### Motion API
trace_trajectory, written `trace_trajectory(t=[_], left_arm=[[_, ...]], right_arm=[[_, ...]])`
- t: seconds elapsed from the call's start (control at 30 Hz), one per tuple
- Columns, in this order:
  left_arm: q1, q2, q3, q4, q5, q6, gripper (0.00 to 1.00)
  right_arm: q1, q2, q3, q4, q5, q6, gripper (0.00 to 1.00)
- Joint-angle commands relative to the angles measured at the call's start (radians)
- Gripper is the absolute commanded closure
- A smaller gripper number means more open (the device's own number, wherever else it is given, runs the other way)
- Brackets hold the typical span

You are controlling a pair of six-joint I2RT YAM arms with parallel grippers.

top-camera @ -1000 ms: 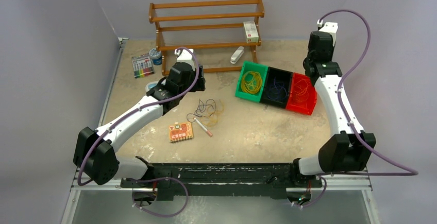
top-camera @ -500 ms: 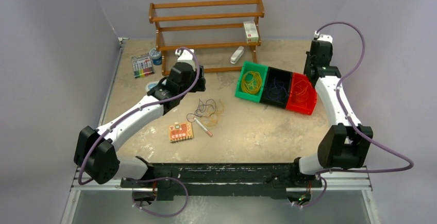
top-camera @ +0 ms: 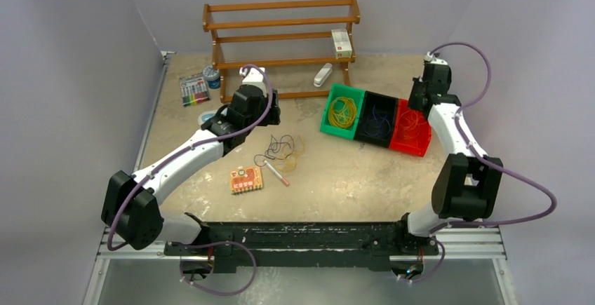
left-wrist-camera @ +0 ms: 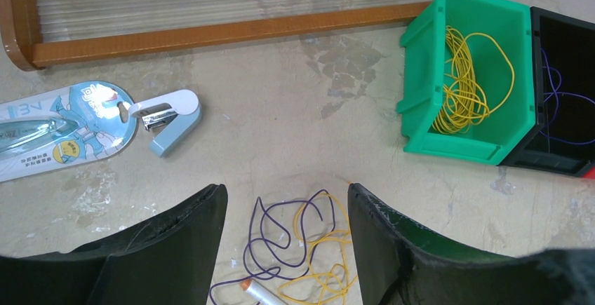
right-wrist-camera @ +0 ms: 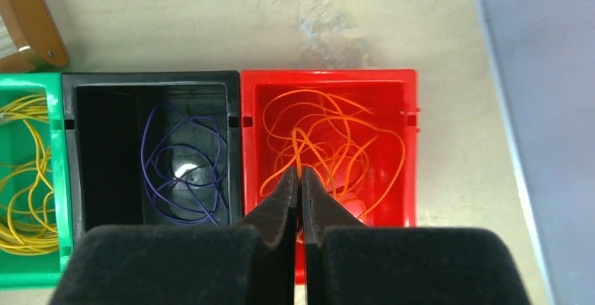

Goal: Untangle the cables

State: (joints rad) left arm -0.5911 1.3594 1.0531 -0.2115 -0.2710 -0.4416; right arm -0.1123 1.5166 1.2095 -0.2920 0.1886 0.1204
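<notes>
Item 1, cable tangle (left-wrist-camera: 298, 242): dark blue and yellow strands, loose on the table (left-wrist-camera: 295, 116). In your left wrist view it lies in the gap between the fingers of your left claw (left-wrist-camera: 286, 200). Claw state: spread wide above the tangle, holding nothing. A white marker (left-wrist-camera: 261, 294) lies at the tangle's near edge.

Item 2, sorted cables: yellow cables (left-wrist-camera: 463, 87) in the green bin (left-wrist-camera: 421, 102), dark blue cables (right-wrist-camera: 184, 168) in the black bin (right-wrist-camera: 151, 78), orange cables (right-wrist-camera: 351, 144) in the red bin (right-wrist-camera: 330, 77).

Item 3, your right claw (right-wrist-camera: 300, 173): fingers pressed together, tips over the orange cables in the red bin, well apart from the tangle. You cannot tell whether a strand is caught.
</notes>
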Motion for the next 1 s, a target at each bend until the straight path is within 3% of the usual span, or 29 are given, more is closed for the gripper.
trace_trajectory(t=[0.0, 0.23, 0.57, 0.97], left_arm=[[0.005, -0.001, 0.038, 0.022, 0.007, 0.011, 0.37], [0.004, 0.000, 0.038, 0.020, 0.001, 0.012, 0.37], [0.005, 0.010, 0.039, 0.026, 0.017, 0.007, 0.37], [0.005, 0.010, 0.041, 0.024, 0.020, 0.006, 0.38]], right_arm=[[-0.023, 0.036, -0.031, 0.091, -0.127, 0.053, 1.00], [-0.041, 0.081, -0.066, 0.153, -0.186, 0.096, 1.00], [-0.042, 0.125, -0.072, 0.148, -0.024, 0.091, 1.00], [-0.042, 0.251, -0.077, 0.176, -0.080, 0.115, 1.00]])
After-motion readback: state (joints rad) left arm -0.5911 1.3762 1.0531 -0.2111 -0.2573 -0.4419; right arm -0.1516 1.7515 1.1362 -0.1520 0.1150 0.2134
